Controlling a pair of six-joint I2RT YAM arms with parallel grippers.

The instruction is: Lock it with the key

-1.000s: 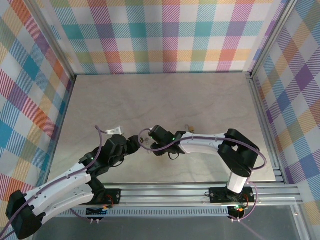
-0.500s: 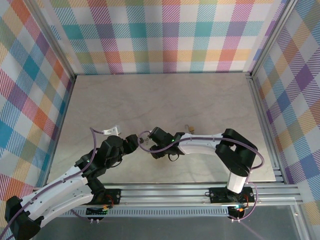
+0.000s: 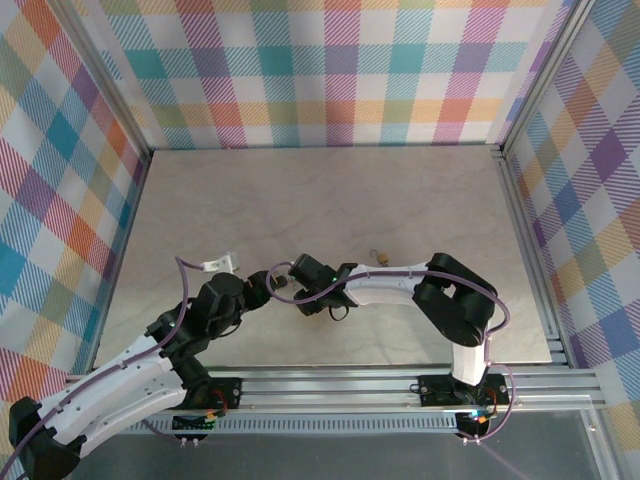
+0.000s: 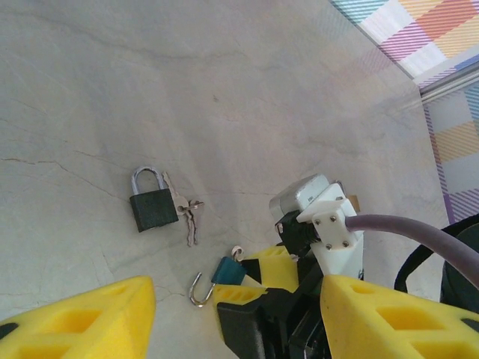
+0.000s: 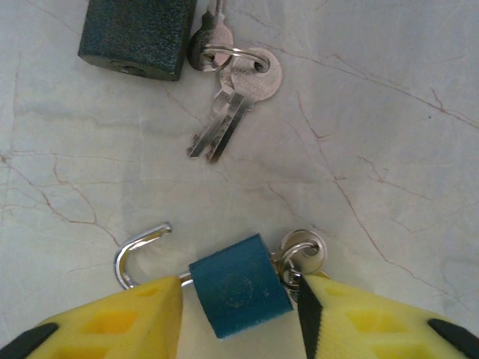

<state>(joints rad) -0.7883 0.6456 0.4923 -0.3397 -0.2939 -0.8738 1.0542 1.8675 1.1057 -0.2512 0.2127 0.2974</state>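
**A:** Where is the lock?

**B:** The blue padlock [image 5: 238, 288] is on the marble table [image 5: 389, 149], near the middle and toward the near edge, between the two arms. The right gripper [image 5: 239, 293] is open around its body, not yet pinching it. The shackle [image 5: 135, 250] stands open, with its free end swung out to the left in the right wrist view. A key ring [image 5: 303, 248] hangs at the opposite end of the body. I cannot tell whether a key is seated in the keyway.

**A:** And the left gripper [image 4: 236, 295]?

**B:** It is spread wide and empty. It faces the padlock from close by, with its yellow fingers [image 4: 82, 318] either side of the view.

**A:** Is anything else close?

**B:** A dark padlock [image 5: 135, 37] lies flat on the table with its own loose keys [image 5: 232, 97] beside it. It sits near the blue one but apart from it. I judge it a distractor.

**A:** How should this step be done well?

**B:** My judgement is to make the right pinch firm and keep the body level. Bring the left fingers onto the key head squarely, not onto the ring, which will swivel. Press the shackle home before turning. The body is small and its faces are smooth, so it may twist in the pads. The turn should be slow and in line with the keyway.
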